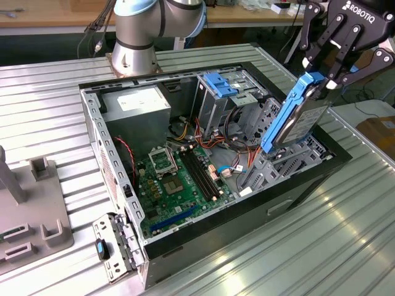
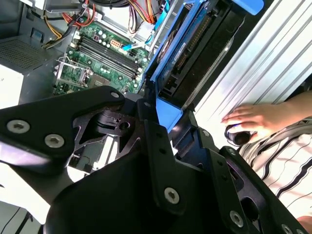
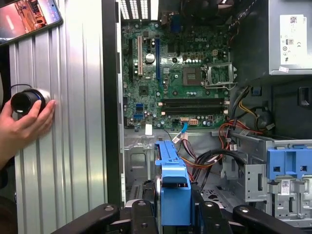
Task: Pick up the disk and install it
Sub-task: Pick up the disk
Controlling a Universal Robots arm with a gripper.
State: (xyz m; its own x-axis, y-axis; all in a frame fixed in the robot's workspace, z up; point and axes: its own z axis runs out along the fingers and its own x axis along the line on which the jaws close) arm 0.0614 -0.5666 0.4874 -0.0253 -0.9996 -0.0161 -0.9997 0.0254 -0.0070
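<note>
**Q:** State the work surface and the largest items.
**A:** A ribbed metal table (image 1: 352,246) carries an open computer case (image 1: 296,191) at the centre of the exterior view. A wooden bench (image 1: 55,15) runs along the top edge, behind the table. The arm base (image 1: 139,43) stands at top centre, just behind the case. A grey fixture (image 1: 31,209) is cut off at the exterior view's left edge.

**Q:** List the contents of the case.
**A:** The grey power supply box (image 1: 139,108) sits at the upper left of the case, with the green motherboard (image 1: 179,179) below it. The grey drive cage (image 1: 216,102), with its blue latch (image 1: 219,83), is at upper centre. Red, orange and black cables (image 1: 237,132) lie between the cage and the bay under the disk.

**Q:** Locate the disk and the tool.
**A:** The disk (image 1: 296,120) is at the upper right of the exterior view. It is on edge and tilted, with its lower end over the bay on the exterior view's right. The gripper (image 1: 322,79) is clamped on its upper end, against the blue rails. Contact between the lower end and the bay cannot be determined.

**Q:** Anything else nearby?
**A:** In both wrist views a person's hand (image 3: 24,124) (image 2: 253,119) lies on the table beside the case, around a round black knob (image 3: 27,100).
</note>
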